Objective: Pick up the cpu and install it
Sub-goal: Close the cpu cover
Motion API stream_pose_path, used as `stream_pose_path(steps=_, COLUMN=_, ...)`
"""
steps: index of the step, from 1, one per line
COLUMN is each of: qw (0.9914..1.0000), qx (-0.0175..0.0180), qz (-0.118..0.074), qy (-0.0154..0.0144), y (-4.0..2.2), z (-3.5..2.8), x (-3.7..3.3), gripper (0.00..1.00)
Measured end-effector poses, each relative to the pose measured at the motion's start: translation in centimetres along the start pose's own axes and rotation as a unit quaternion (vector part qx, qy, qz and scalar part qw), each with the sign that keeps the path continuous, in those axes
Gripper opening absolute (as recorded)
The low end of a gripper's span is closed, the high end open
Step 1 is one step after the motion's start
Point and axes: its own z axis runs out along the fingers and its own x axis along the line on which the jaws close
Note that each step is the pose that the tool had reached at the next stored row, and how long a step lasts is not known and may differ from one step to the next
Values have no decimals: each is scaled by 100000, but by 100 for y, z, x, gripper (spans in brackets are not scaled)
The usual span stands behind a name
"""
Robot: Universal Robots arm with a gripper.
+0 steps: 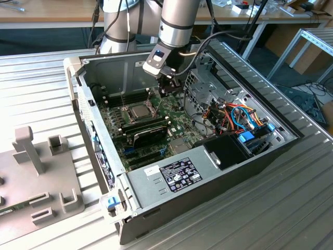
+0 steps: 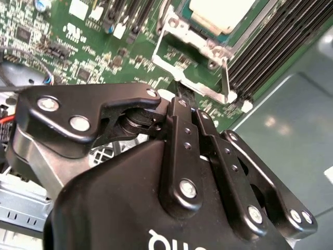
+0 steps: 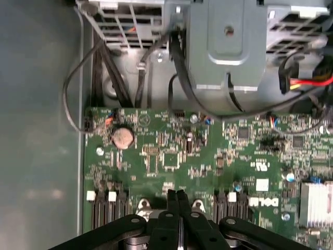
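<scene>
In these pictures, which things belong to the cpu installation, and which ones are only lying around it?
For the job:
cpu
metal socket frame
green motherboard
tool, shut

Only lying about:
memory sticks
power supply
coloured cables
grey fixture on the exterior view's left

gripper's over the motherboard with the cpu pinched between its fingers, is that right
No. The gripper is over the motherboard, but its fingers are shut on nothing; the cpu lies in its socket, as the second wrist view shows.
</scene>
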Motion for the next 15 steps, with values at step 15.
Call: stream_pose_path(steps=15, qw=99999, qx=-469, qz=25, qy=-4, y=-724, z=17, x=18, gripper=11)
